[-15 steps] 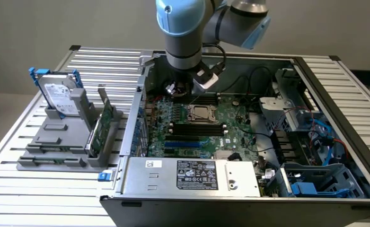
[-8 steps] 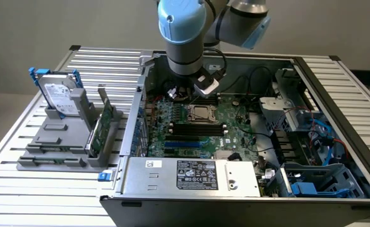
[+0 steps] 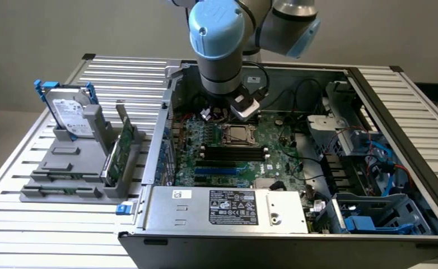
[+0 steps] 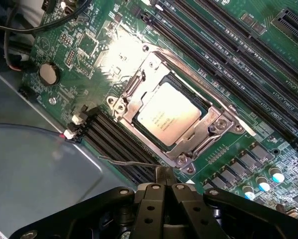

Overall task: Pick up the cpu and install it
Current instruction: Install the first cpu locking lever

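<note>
Exterior view, starting at its left: a grey holder rack stands on the slatted desk, carrying the white-labelled hard drive in its blue bracket at about ten o'clock and the long green circuit card on edge just beside it. Next comes the open computer case, with the motherboard lying flat inside. The arm reaches down into the case from twelve o'clock, its gripper poised just above the board.

In the wrist view the cpu already sits in its socket, silvery top up, framed by the metal retention bracket and apart from the jaws. The jaws are closed with nothing between them — the two fingers meet at a narrow tip near the socket's corner, close to a thin wire lever lying over the black memory slots.

The chip looks seated, so I would judge the placing done; whether the bracket is latched I cannot tell. The risks from here sit around that lever and the closed tip — a sideways slip could scrape the board's small parts, or snag the black cable at ten o'clock. If the chip is slightly askew, pressing on the frame could bend socket pins beneath.
</note>
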